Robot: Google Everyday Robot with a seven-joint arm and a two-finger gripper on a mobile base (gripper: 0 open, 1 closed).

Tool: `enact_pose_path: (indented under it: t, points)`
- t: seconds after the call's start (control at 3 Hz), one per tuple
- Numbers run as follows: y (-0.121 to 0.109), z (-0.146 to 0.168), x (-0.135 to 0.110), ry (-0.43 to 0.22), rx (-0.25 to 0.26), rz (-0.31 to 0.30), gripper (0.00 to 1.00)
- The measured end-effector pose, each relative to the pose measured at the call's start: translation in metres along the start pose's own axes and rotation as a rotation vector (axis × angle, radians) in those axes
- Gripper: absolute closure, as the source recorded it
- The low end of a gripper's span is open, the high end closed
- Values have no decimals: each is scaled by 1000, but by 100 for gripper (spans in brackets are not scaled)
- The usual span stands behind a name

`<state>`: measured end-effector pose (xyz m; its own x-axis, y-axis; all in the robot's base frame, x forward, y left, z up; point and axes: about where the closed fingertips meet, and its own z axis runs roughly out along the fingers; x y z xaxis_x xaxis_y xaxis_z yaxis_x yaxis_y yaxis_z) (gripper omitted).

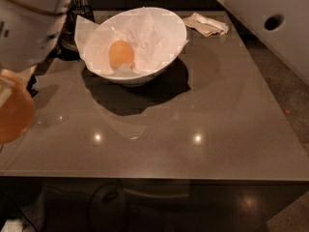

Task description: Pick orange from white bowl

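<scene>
The white bowl (166, 57), lined with crumpled white paper, stands at the back of the grey table (217, 115). A paler, egg-shaped yellow-orange fruit (120, 53) lies inside it. My gripper (8, 103) is at the far left edge, close to the camera, below the white arm (29, 23). It is shut on the orange (17, 117), a deeper orange round fruit held above the table's left front, well clear of the bowl. The frame edge cuts off part of the orange.
A crumpled cloth or paper (207, 24) lies at the back right of the table. Dark containers (72, 18) stand behind the bowl at the back left. A white robot body part with a dark hole (273, 22) fills the top right.
</scene>
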<state>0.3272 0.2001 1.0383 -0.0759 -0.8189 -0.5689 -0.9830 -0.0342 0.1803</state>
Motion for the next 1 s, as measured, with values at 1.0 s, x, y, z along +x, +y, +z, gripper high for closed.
enact_pose_path:
  t: [1.0]
  points:
    - [-81,-6,50,28,6,141,100]
